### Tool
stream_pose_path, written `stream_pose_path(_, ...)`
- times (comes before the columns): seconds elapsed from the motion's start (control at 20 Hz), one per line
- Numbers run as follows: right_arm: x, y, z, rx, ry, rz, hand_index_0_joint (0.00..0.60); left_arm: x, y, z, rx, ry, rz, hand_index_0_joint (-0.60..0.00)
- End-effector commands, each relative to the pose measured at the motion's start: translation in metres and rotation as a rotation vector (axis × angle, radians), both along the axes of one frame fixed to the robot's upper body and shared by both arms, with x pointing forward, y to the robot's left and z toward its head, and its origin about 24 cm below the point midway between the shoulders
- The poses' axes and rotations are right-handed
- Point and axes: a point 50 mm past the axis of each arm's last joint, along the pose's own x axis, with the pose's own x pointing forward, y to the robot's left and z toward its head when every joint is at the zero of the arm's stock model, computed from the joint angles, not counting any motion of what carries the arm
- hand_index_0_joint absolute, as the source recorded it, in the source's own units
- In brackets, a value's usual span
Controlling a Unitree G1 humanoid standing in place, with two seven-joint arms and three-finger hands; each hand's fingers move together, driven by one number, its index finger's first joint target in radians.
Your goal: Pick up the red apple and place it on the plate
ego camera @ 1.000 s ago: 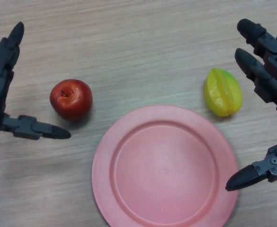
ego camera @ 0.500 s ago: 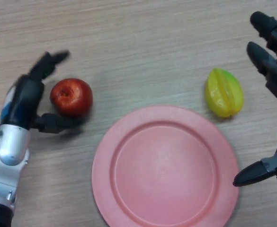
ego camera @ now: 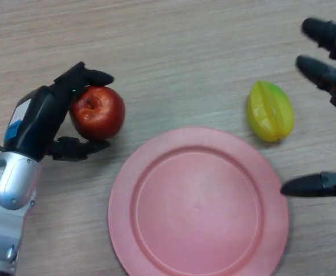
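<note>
On the wooden surface, left of the pink plate, sits a glossy red apple, stem hollow up. Left hand curls around it, fingers above, thumb below. Right hand hangs spread wide, holding nothing, near the yellow-green starfruit.
</note>
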Motion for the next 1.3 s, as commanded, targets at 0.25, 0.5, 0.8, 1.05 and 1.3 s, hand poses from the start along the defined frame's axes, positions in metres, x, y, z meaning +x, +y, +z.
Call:
stream_pose_path(0.25, -0.009, -0.004, 0.024, -0.030, -0.174, 0.005, 0.000, -0.067, -0.047, 0.007, -0.114, 0.031, -0.267, -0.600)
stream_pose_path(0.5, -0.010, -0.006, 0.023, -0.044, -0.166, 0.005, 0.000, -0.067, -0.062, -0.002, -0.069, 0.004, -0.295, -0.600)
stream_pose_path(0.8, -0.009, -0.005, 0.022, -0.071, -0.173, 0.000, 0.000, -0.064, -0.067, 0.003, 0.042, -0.007, -0.300, 0.000)
stream_pose_path(1.05, -0.008, -0.004, 0.021, -0.070, -0.177, 0.004, 0.000, -0.081, -0.046, 0.066, -0.091, -0.096, -0.306, 0.000)
stream_pose_path(1.3, -0.005, 0.000, 0.019, -0.027, -0.162, 0.029, 0.000, -0.075, 0.009, 0.081, -0.427, -0.026, -0.221, 0.000)
